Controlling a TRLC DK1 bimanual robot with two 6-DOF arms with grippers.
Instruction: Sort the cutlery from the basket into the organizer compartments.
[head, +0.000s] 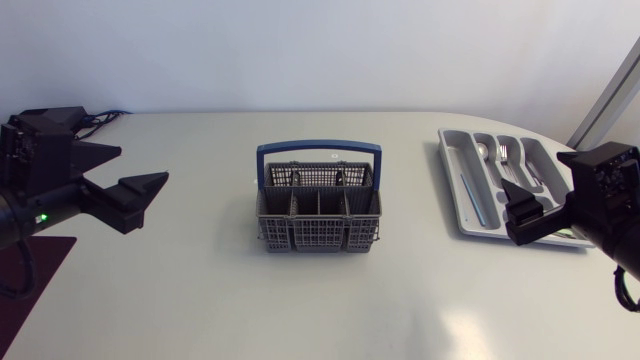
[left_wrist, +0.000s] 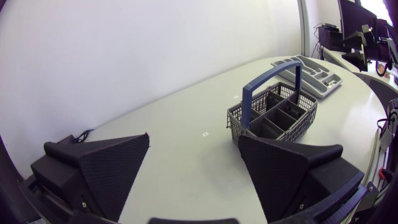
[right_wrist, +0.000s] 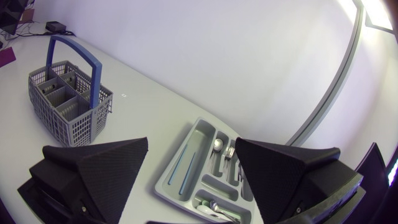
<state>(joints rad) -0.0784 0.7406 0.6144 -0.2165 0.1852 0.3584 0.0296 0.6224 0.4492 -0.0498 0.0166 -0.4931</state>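
Grey plastic basket (head: 318, 215): You had it standing upright near the middle of the table. It was a mesh-walled caddy split into several compartments, well apart from both of your grippers.
Blue handle (head: 318, 148): It rose as a squared hoop along the basket's length, upright and untouched.
Organizer (head: 452, 170): Your pale grey tray lay flat near the table's right side, well to the right of the basket. It had long compartments side by side and a cross compartment at one end.
Spoon (head: 483, 152) and fork (head: 505, 153): They lay in neighbouring long compartments of the organizer, heads toward the far side of the table.
Long outer compartment: It held something thin with a bluish sheen, too unclear to name.
Left gripper (left_wrist: 194, 137): Your left arm held it over the left part of the table. Its two wedge fingers were spread wide with nothing between them, and it pointed toward the basket ahead.
Right gripper (right_wrist: 191, 142): Your right arm held it by the organizer's near right corner. Its fingers also stood wide apart and grasped nothing. In its wrist view the organizer lay ahead of and under the fingers, with the basket farther off.
Table (head: 200, 290): Your work surface was off-white and matte, with a rounded far edge and a soft patch of glare toward the near right.
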